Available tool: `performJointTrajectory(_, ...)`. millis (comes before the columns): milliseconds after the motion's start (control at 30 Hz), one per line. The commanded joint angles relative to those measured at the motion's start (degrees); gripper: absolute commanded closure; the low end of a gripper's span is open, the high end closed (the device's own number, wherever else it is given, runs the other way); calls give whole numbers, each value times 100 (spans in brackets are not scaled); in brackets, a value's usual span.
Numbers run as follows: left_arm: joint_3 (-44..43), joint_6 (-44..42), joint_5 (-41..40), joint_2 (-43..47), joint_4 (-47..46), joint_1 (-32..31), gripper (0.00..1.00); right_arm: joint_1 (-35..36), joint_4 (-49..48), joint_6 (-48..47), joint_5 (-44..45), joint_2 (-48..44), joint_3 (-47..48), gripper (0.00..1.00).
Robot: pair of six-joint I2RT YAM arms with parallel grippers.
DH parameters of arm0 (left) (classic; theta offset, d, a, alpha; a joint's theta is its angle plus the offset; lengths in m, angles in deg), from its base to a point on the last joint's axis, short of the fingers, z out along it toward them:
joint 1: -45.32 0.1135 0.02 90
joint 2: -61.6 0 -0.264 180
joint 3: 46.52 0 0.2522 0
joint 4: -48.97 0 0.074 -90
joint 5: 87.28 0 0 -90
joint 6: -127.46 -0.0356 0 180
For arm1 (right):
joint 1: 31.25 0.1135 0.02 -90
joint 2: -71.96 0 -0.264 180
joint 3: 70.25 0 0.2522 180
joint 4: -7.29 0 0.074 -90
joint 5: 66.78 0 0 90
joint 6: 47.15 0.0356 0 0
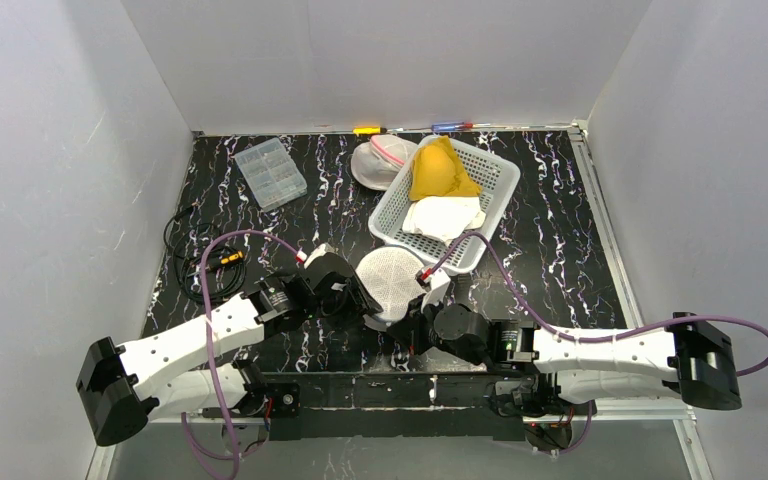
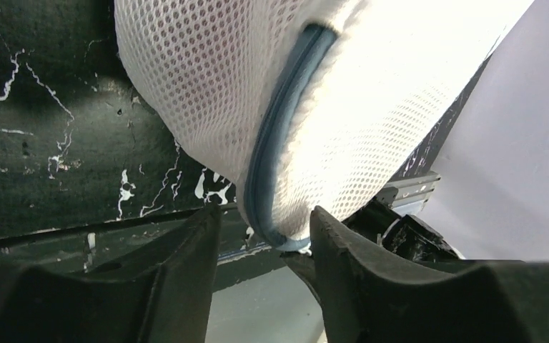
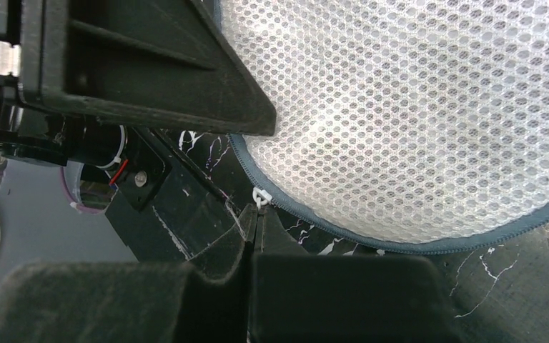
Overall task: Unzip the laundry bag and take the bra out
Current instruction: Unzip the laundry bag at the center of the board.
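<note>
The round white mesh laundry bag (image 1: 392,281) stands tilted on the black marbled surface (image 1: 550,250), close to the near edge and between the two arms. The left end effector (image 2: 264,221) is parted, straddling the bag's blue zipper seam (image 2: 271,143) at its lower rim. The right end effector (image 3: 254,225) is closed tight, its tips against the small white zipper pull (image 3: 259,198).

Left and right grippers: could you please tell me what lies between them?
The mesh laundry bag lies between the left gripper and right gripper, clearest in the top view; the left wrist view shows its blue zip edge.
</note>
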Motion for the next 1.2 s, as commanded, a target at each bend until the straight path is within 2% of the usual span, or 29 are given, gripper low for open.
performJointTrajectory(0, -157, 87, -380, -18, -44, -25, 59, 70, -135, -83, 140, -196, 280, 99)
performJointTrajectory(133, -165, 93, -566, 12, 69, -24, 74, 84, 15, -89, 201, -306, 261, 99)
performJointTrajectory(433, -99, 117, -729, 72, 180, -26, 100, 86, 495, 44, 554, -560, 176, 99)
performJointTrajectory(833, 10, -2, -917, 477, 360, -21, 100, 88, 1297, 464, 1153, -777, 107, 99)
performJointTrajectory(967, 58, -200, -958, 615, 363, -21, 100, 82, 1316, 437, 1156, -778, 128, 99)
performJointTrajectory(1167, 93, -870, -930, 648, 111, -1, 100, 86, 834, 203, 854, -740, 8, 99)
